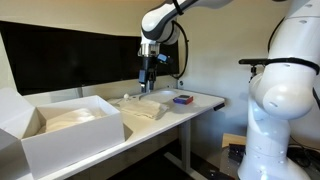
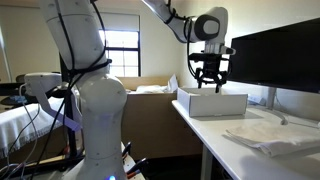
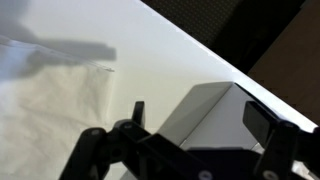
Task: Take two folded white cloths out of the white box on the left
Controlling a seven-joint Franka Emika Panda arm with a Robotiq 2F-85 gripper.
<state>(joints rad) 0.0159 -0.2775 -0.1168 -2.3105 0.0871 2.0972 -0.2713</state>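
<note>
The white box (image 1: 60,140) stands open at the left end of the white table, with folded white cloth (image 1: 70,118) inside; it also shows in an exterior view (image 2: 212,102). One white cloth (image 1: 145,108) lies on the table beside the box, also seen in an exterior view (image 2: 265,135) and at the left of the wrist view (image 3: 60,110). My gripper (image 1: 148,82) hangs well above the table, near the cloth and the box's edge, as an exterior view (image 2: 208,82) also shows. In the wrist view my gripper (image 3: 200,120) is open and empty, with a box corner (image 3: 215,105) below it.
A small blue and red object (image 1: 183,99) lies near the table's far right end. A large black monitor (image 1: 70,55) stands along the back edge. A white robot body (image 1: 285,100) stands beside the table, and a cardboard box (image 2: 150,95) stands beyond it.
</note>
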